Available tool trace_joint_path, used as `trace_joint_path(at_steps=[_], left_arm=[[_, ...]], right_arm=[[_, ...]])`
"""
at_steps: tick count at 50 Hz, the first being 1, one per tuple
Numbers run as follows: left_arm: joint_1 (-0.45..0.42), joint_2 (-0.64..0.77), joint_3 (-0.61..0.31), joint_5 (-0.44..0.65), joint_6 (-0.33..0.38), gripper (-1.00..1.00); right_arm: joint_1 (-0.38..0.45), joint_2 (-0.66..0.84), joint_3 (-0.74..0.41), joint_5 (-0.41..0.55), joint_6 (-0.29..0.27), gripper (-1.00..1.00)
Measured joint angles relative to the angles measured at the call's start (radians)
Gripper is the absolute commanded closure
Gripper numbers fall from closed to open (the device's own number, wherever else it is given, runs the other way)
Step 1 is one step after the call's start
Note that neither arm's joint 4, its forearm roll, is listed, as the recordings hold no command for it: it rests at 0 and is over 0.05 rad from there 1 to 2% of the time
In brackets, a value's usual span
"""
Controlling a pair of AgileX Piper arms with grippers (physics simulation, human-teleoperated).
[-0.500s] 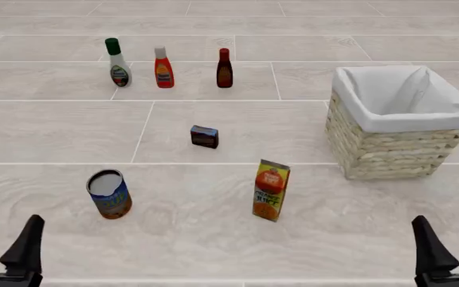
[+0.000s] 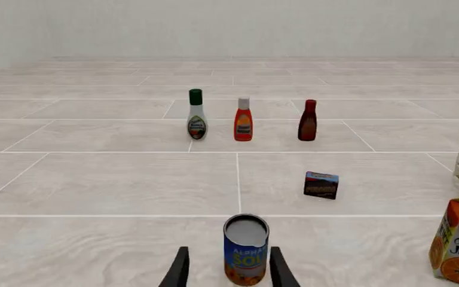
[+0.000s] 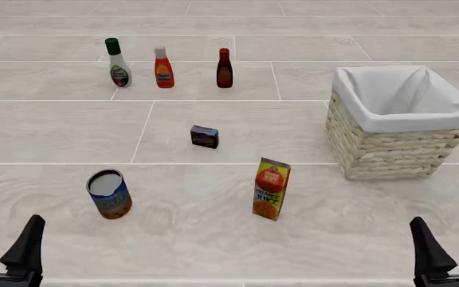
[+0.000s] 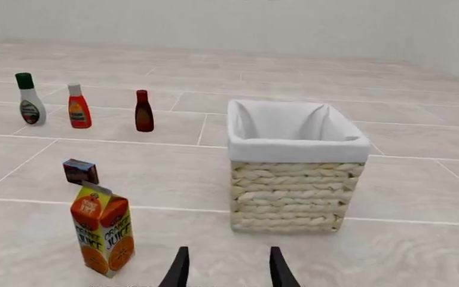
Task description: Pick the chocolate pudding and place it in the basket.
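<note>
The chocolate pudding (image 3: 204,136), a small dark brown box with a blue top edge, stands on the table's middle. It also shows in the left wrist view (image 2: 321,185) and in the right wrist view (image 4: 80,171). The wicker basket (image 3: 389,152) with white lining stands at the right, empty (image 4: 289,197). My left gripper (image 3: 8,222) is open and empty at the near left edge. My right gripper (image 3: 446,220) is open and empty at the near right edge. Both are far from the pudding.
A blue-labelled can (image 3: 109,193) stands just ahead of the left gripper (image 2: 228,251). An orange juice carton (image 3: 271,189) stands between the pudding and the near edge. Three bottles stand in a row at the back: white (image 3: 119,63), red (image 3: 163,67), dark (image 3: 225,68).
</note>
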Motion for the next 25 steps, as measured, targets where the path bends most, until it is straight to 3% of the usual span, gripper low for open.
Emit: trace_joint_path(at_steps=[13,25], left_arm=[[0.000,0.000,0.000,0.000,0.000,-1.00],[0.000,0.000,0.000,0.000,0.000,-1.00]], right_arm=[[0.021,0.029,-0.030,-0.001,-0.035,-1.00],[0.045,0.141,-0.078,-0.071,-0.046,-1.00]])
